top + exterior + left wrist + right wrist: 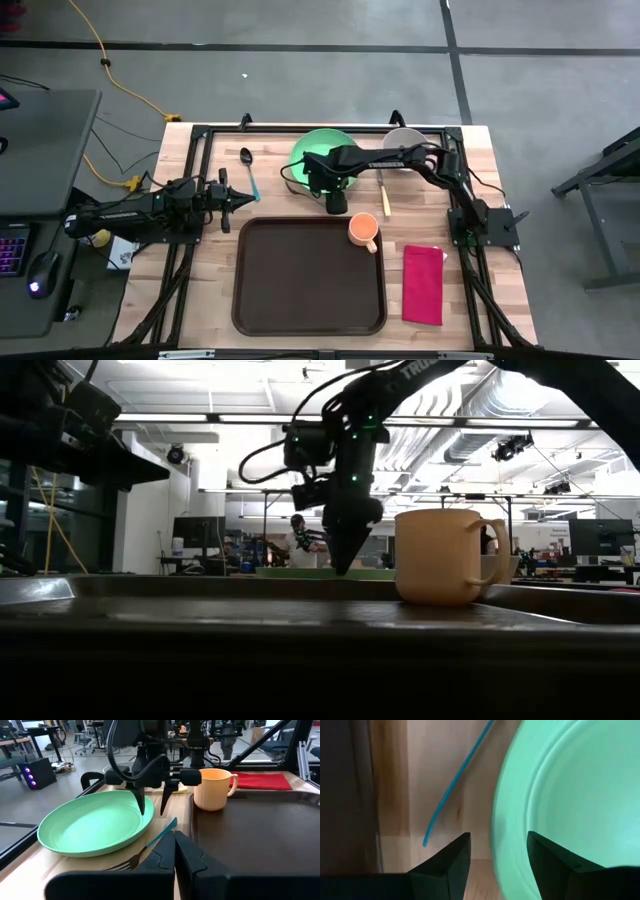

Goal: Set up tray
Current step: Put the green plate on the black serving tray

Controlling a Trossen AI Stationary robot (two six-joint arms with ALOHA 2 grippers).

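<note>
Only the orange cup [363, 231] stands on the tray [300, 290]; the right pincer [152, 805], open and empty, seemingly straddles the green plate [310, 150] rim beyond the tray's far edge.

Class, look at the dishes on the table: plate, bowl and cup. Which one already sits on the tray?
The orange cup. It stands upright inside the brown tray, at its far right corner; the green plate and the grey bowl lie on the wood beyond it.

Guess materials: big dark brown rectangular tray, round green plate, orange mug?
Dark brown rectangular tray: likely plastic, matte, moulded rounded corners and raised rim. Round green plate: likely plastic or melamine, smooth with soft sheen. Orange mug: looks plastic, uniform matte colour; ceramic not excluded.
</note>
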